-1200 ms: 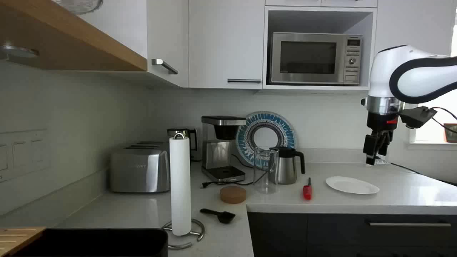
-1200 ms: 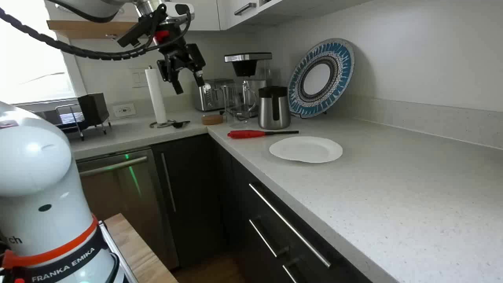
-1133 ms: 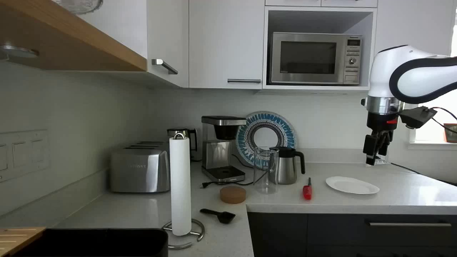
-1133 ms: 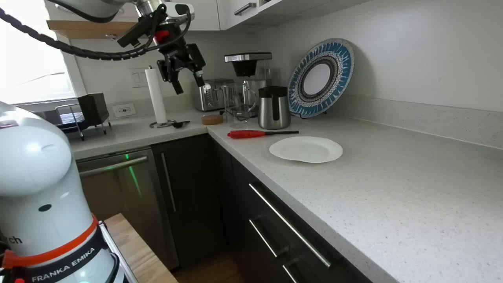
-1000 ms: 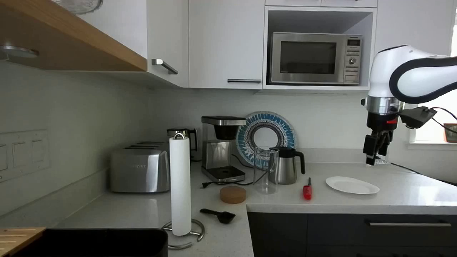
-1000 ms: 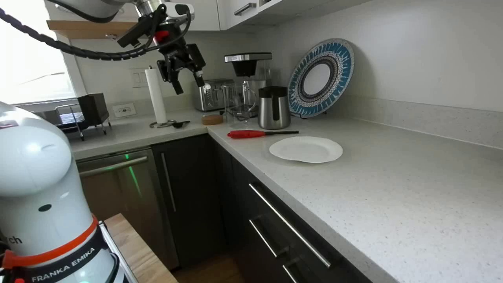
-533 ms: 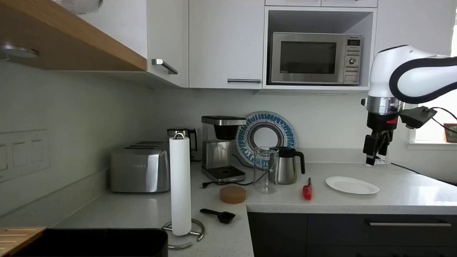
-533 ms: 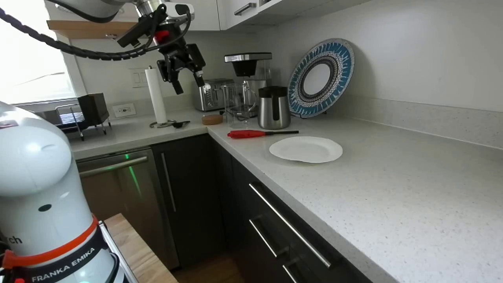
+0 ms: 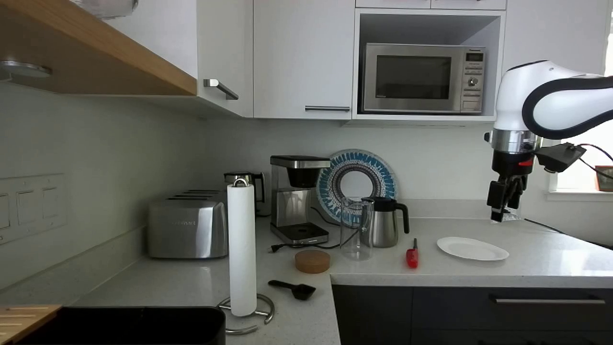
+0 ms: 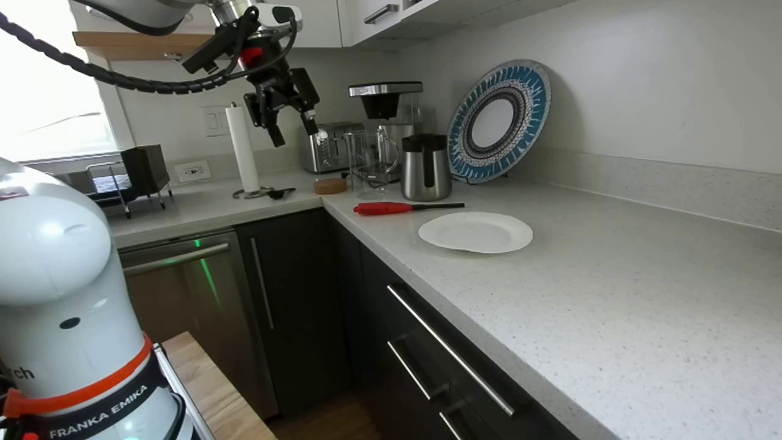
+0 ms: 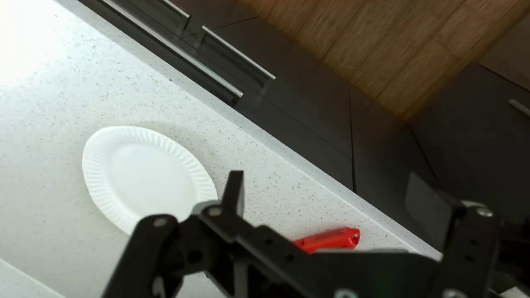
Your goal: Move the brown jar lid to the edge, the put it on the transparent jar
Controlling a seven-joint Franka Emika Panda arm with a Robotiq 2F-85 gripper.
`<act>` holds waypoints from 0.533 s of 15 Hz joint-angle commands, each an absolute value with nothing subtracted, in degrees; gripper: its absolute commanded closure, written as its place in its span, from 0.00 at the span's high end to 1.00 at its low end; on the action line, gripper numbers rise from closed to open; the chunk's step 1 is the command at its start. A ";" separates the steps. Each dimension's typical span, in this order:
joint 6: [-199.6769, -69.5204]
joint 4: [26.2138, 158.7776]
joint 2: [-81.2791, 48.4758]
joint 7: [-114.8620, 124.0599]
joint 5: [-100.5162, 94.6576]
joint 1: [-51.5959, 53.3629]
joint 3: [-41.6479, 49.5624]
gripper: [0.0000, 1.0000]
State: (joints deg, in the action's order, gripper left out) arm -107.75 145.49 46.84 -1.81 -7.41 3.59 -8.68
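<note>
Brown lid (image 9: 312,262) lies just beside the clear jar (image 9: 353,243), claw (image 10: 295,135) hangs in the air with its fingers (image 11: 234,190) apart

In an exterior view the lid is found in the lower middle of the frame. It lies flat on the pale worktop (image 9: 541,247), near the inner corner of the front edge (image 9: 469,281). The jar stands upright just to the right of it and a little further back, with a narrow strip of worktop between the two. Part of the steel kettle (image 9: 383,232) shows behind the jar, and a black scoop (image 9: 303,291) lies below the lid in the frame. Further left stands a paper roll (image 9: 242,254).

In an exterior view the claw appears in the upper left part of the frame, in front of the toaster (image 10: 335,150), higher than the worktop. Its two fingers stand wide apart. In the wrist view they reach up from the bottom of the frame, and between them one sees some worktop, its edge and the dark cabinet (image 11: 298,103). At the left of this view is a white plate (image 11: 145,174), with its lower rim partly covered by the claw. The red handle (image 11: 331,239) of a tool is at the lower middle, also partly hidden.
</note>
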 commanded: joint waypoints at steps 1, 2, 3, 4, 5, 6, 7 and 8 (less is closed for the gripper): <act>-108.64 139.98 41.77 -2.36 -6.01 6.73 -8.94 1.00; -109.84 137.68 39.81 -2.79 -6.14 7.56 -9.89 1.00; -111.61 134.74 36.96 -3.63 -5.69 9.12 -10.87 1.00; -113.73 132.39 34.86 -4.40 -5.46 10.39 -11.53 1.00; -116.24 130.21 32.37 -4.95 -5.39 11.41 -12.29 1.00; -118.64 127.66 29.60 -5.55 -4.70 12.67 -12.83 1.00; -120.88 125.17 26.72 -6.28 -4.08 13.82 -13.34 1.00; -123.32 123.11 23.90 -6.89 -3.29 15.03 -13.95 1.00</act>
